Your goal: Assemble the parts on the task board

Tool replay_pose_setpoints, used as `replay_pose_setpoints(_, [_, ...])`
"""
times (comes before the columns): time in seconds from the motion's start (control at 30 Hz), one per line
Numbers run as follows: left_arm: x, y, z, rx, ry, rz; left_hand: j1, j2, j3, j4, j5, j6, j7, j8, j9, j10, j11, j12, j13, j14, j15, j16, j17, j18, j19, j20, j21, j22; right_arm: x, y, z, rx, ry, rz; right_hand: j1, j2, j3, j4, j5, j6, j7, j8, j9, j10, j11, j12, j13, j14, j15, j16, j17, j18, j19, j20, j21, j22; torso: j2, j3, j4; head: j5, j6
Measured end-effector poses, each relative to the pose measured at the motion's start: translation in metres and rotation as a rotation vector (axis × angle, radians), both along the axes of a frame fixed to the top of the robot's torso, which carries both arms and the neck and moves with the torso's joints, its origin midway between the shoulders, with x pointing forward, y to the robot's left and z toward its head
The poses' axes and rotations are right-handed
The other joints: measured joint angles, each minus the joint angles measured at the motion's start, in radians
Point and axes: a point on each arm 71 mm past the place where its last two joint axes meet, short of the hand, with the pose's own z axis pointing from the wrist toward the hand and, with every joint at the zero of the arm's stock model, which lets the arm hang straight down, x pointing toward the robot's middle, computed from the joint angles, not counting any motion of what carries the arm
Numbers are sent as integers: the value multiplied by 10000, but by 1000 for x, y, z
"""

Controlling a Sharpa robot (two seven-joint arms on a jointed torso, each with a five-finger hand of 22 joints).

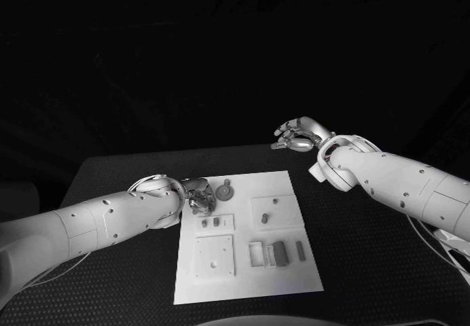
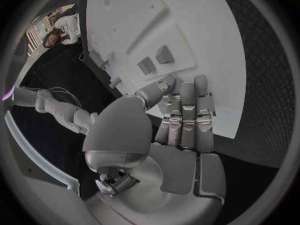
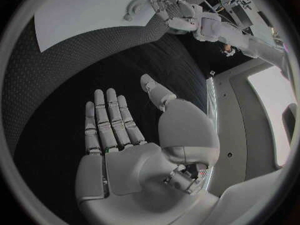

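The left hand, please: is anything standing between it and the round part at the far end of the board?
Nothing visible does. The left hand hangs over the board's far left corner, and the round part lies right beside its fingers with only bare board between. Contact cannot be told.

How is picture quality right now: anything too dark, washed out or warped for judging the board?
Head view: the surroundings are black, but the task board is evenly lit and its parts are readable. Left wrist view: fisheye bends the board's edges, and the left hand covers part of it. Right wrist view: the board is curved and bright at the rim; the right hand is sharp.
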Motion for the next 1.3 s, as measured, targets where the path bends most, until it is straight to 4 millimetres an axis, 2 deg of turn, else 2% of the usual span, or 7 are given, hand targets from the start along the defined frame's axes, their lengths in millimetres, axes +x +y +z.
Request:
replay_pose_setpoints(0.23, [0, 4, 0, -1, 44, 53, 0, 0, -28, -27, 0, -83, 17, -55, 0, 0, -1, -29, -2, 0, 0, 0, 16, 0, 0, 0, 0, 12, 0, -1, 0, -7, 1, -13, 0, 0, 0, 0, 0, 0, 0, 0, 1, 0, 0, 0, -10, 0, 0, 0, 3, 0, 0, 0, 0, 9, -1, 0, -2, 2, 7])
replay_pose_setpoints(0.5, [4, 32, 1, 5, 43, 666, 109, -108, -28, -27, 0, -78, 27, 1, 2, -181, 106, -48, 3, -109, 107, 0, 47, -1, -87, 87, -76, 45, -3, -6, 0, -163, 118, 125, 286, 64, 69, -69, 0, 0, 0, 94, -9, 0, 0, 72, -33, 284, -67, 48, 134, 1, 367, -78, 0, 59, -3, 4, -3, 2, 72])
replay_pose_setpoints(0.57, [7, 44, 2, -73, 109, 1021, 109, -108, -27, -27, 0, 58, 167, 34, 7, -181, 106, -47, 3, -109, 107, 0, 79, -1, -87, 87, -75, 79, -5, -7, -1, -331, 170, 278, 510, 82, 140, -56, 0, 174, -4, 219, 21, 193, -49, 168, -33, 654, -226, 222, 260, 2, 808, -114, 42, 59, -4, 6, -4, -12, 111])
replay_pose_setpoints(0.7, [14, 70, 7, -520, 225, 1962, 158, -157, -28, -27, 0, 151, 251, 157, 32, -208, 125, -48, 3, -208, 130, -51, 75, 79, -137, 130, -182, 90, -9, -10, -3, -889, 296, 727, 822, 187, 197, -54, 0, 642, 56, 474, 115, 769, -264, 224, -46, 1514, -625, 623, 555, 412, 1813, -183, 161, -43, -7, 11, -8, -106, 204])
replay_pose_setpoints(1.03, [26, 104, 35, -4167, 710, 4187, -615, -194, -223, 50, 0, 166, 340, 358, 44, -1119, 531, -97, -166, -1117, 612, -1525, -635, 79, -1120, 606, -1237, -501, -34, -11, -24, -3475, 574, 2186, 1016, 197, 235, -70, 0, 1238, -113, 699, 220, 2156, -643, -556, -191, 3396, -1528, 1366, 1318, 1117, 4024, -290, 475, -291, -16, 0, 22, -127, 309])
replay_pose_setpoints(1.23, [24, 107, 49, -6408, 965, 4865, -868, -160, -631, 22, 0, 166, 341, 525, 37, -1229, 586, -97, -272, -1257, 800, -2641, -1071, 80, -1457, 836, -1742, -1011, -50, -2, -42, -5177, 467, 2963, 1016, 197, 235, -70, 0, 1396, -181, 699, 251, 2651, -721, -1065, -254, 3854, -1773, 1432, 1626, 1331, 4605, -294, 475, -348, -28, -19, 18, -82, 321])
replay_pose_setpoints(1.3, [23, 105, 52, -6825, 1015, 4926, -914, -113, -662, 4, 0, 167, 342, 525, 21, -1065, 471, -21, -272, -1214, 895, -2949, -1150, 84, -1542, 920, -1742, -1184, -54, 0, -48, -5593, 403, 3113, 1016, 197, 235, -70, 0, 1429, -213, 699, 251, 2759, -748, -1213, -271, 3895, -1814, 1432, 1709, 1333, 4646, -285, 475, -364, -28, -20, 8, -80, 325])
